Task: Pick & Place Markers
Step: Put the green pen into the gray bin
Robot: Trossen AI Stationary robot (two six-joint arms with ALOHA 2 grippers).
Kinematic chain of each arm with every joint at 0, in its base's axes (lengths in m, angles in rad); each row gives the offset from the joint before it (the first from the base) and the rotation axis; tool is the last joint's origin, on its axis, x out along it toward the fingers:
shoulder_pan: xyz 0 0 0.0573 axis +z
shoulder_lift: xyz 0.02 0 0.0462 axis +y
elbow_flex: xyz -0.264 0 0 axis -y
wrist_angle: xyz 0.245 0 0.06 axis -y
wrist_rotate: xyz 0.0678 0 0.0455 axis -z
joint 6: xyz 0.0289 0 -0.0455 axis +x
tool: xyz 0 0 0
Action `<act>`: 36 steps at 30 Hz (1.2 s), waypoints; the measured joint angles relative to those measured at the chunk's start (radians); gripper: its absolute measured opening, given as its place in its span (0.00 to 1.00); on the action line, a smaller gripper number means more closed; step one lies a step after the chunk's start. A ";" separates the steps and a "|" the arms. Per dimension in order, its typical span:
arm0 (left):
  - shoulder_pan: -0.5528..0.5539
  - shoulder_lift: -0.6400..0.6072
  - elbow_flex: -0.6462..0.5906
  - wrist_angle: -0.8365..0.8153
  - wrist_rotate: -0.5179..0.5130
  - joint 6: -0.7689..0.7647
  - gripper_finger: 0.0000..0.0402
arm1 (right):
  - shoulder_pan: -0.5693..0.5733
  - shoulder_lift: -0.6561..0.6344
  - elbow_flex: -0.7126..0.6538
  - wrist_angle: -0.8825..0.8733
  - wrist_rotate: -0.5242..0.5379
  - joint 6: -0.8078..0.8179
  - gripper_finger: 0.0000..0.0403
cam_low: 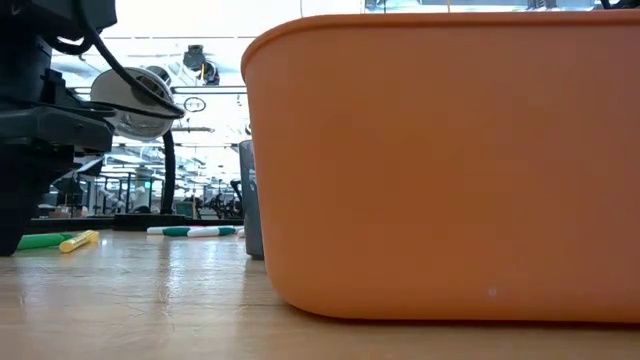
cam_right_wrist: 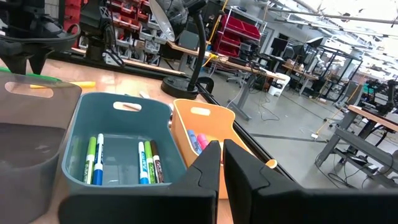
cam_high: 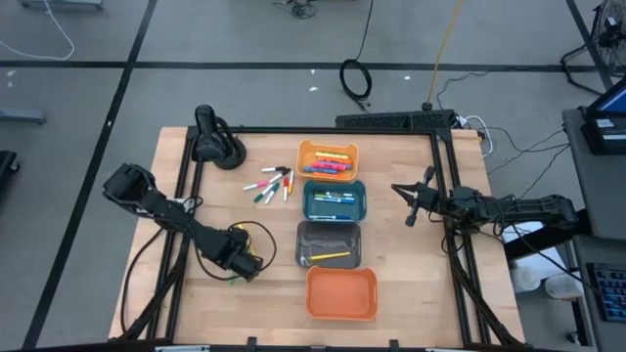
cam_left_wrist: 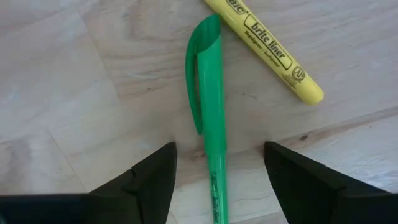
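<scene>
On the wooden table lie a green marker (cam_left_wrist: 208, 112) and, just beside it, a yellow marker (cam_left_wrist: 267, 46). My left gripper (cam_left_wrist: 217, 180) points down over the green one, open, one finger on either side and neither touching. The high view shows this gripper (cam_high: 240, 264) near the table's left front. More loose markers (cam_high: 272, 184) lie farther back. Other markers lie in the light orange bin (cam_high: 328, 159), the teal bin (cam_high: 334, 200) and the grey bin (cam_high: 329, 242). My right gripper (cam_right_wrist: 222, 162) waits shut at the table's right, pointing level.
The bins stand in a row down the table's middle, with the orange bin (cam_high: 341, 292) nearest the front. A black stand with a round base (cam_high: 213, 142) sits at the far left. Black frame rails (cam_high: 445, 196) run along the table's sides.
</scene>
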State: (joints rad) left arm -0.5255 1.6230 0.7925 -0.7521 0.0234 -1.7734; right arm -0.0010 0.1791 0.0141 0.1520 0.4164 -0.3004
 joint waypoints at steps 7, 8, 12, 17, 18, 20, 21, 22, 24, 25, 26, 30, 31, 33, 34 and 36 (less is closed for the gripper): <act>0.002 0.001 -0.001 -0.001 0.038 0.045 0.49 | 0.000 0.000 0.000 0.000 0.000 0.000 0.03; 0.002 0.000 -0.001 0.000 0.041 0.045 0.45 | 0.000 0.000 0.000 0.000 0.000 0.000 0.03; 0.002 -0.002 -0.002 0.002 0.045 0.036 0.26 | 0.000 0.000 0.000 0.000 0.000 0.000 0.03; 0.000 -0.002 -0.003 0.003 0.047 0.040 0.07 | 0.000 0.000 0.000 0.000 0.000 0.000 0.03; 0.000 -0.002 -0.003 0.002 0.047 0.041 0.06 | 0.000 0.000 0.000 0.000 0.000 0.000 0.03; -0.001 -0.002 -0.003 0.002 0.047 0.042 0.06 | 0.000 0.000 0.000 0.000 0.000 0.000 0.03; -0.002 -0.002 -0.003 0.001 0.047 0.045 0.06 | 0.000 0.000 0.000 0.000 0.000 0.000 0.03; -0.003 -0.002 -0.003 0.000 0.047 0.054 0.06 | 0.000 0.000 0.000 0.000 0.000 0.000 0.03; -0.003 -0.002 -0.003 -0.001 0.054 0.078 0.08 | 0.000 0.000 0.000 0.000 0.000 0.000 0.03; -0.003 -0.006 -0.002 -0.004 0.055 0.086 0.08 | 0.000 0.000 0.000 0.000 0.000 0.000 0.03; -0.003 -0.013 -0.002 -0.005 0.054 0.091 0.08 | 0.000 0.000 0.000 0.000 0.000 0.000 0.03; -0.005 -0.061 0.010 -0.019 0.033 0.119 0.06 | 0.000 0.000 0.000 0.000 0.000 0.000 0.03; -0.006 -0.079 0.018 -0.023 0.028 0.125 0.06 | 0.000 0.000 0.000 0.000 0.000 0.000 0.03; -0.006 -0.120 0.043 -0.022 -0.002 0.142 0.06 | 0.000 0.000 0.000 0.000 0.000 0.000 0.03; -0.006 -0.136 0.054 -0.020 -0.018 0.153 0.06 | 0.000 0.000 0.000 0.000 0.000 0.000 0.03; -0.006 -0.159 0.074 -0.021 -0.051 0.179 0.06 | 0.000 0.000 0.000 0.000 0.000 0.000 0.03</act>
State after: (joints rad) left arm -0.5312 1.4644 0.8667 -0.7727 -0.0273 -1.5942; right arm -0.0013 0.1791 0.0143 0.1520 0.4168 -0.3004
